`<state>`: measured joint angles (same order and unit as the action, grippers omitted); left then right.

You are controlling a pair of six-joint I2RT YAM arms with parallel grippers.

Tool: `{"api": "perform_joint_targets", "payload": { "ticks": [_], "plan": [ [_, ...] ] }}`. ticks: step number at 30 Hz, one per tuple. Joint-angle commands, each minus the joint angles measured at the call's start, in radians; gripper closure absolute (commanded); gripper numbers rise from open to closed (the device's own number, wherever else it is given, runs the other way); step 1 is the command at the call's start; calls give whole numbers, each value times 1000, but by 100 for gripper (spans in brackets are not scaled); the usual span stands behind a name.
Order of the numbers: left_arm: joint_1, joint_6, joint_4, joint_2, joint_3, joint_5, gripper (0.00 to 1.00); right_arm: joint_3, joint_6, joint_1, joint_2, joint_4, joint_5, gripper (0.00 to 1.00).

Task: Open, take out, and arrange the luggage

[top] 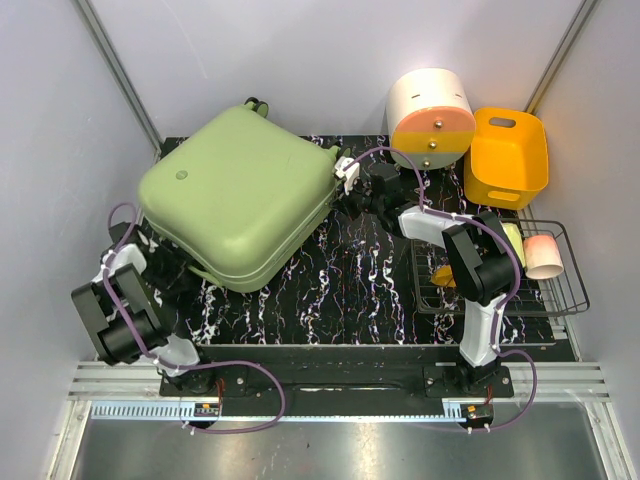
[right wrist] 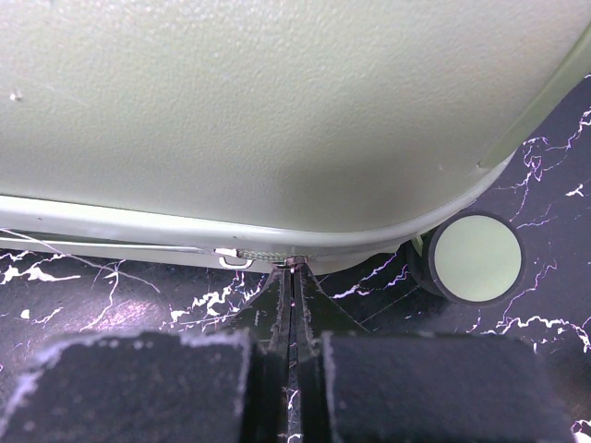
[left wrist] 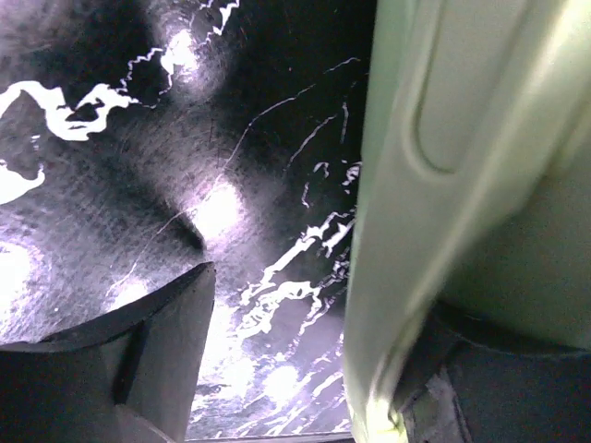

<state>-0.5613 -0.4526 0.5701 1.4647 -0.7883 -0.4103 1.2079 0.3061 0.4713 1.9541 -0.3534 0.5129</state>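
The luggage (top: 240, 195) lies flat and zipped shut at ten o'clock on the table (top: 350, 290), its pale green shell up. My left gripper (left wrist: 323, 355) sits at its seven o'clock corner, jaws apart: one finger (left wrist: 157, 360) stands clear on the table, the other is tucked behind the carry handle, with the handle between them. My right gripper (right wrist: 294, 277) is at the three o'clock edge, jaws pressed together, tips touching the zip seam (right wrist: 138, 242). I cannot tell whether they pinch the pull. A wheel (right wrist: 476, 258) sits at twelve o'clock from those tips.
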Motion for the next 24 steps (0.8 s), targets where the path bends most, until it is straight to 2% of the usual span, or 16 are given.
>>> {"api": "perform_joint_targets", "payload": {
  "ticks": [1, 4, 5, 9, 16, 19, 24],
  "plan": [
    [86, 34, -15, 60, -72, 125, 30, 24, -5, 7, -1, -62, -45, 100],
    [83, 86, 36, 92, -120, 151, 50, 2, -19, 9, -6, -71, -48, 100],
    [75, 106, 51, 98, -144, 156, 68, -5, -24, 9, -17, -71, -48, 100],
    [75, 242, 178, 111, -212, 215, 100, -79, -70, 9, -75, -85, -70, 100],
    [41, 492, 240, 33, -267, 283, 100, -296, -127, 43, -228, -151, -164, 100],
    [17, 540, 280, 63, -351, 254, 100, -330, -124, 43, -245, -180, -203, 100],
    [15, 555, 303, 172, -515, 217, 100, -327, 16, 41, -227, -212, -232, 100]
  ]
}}
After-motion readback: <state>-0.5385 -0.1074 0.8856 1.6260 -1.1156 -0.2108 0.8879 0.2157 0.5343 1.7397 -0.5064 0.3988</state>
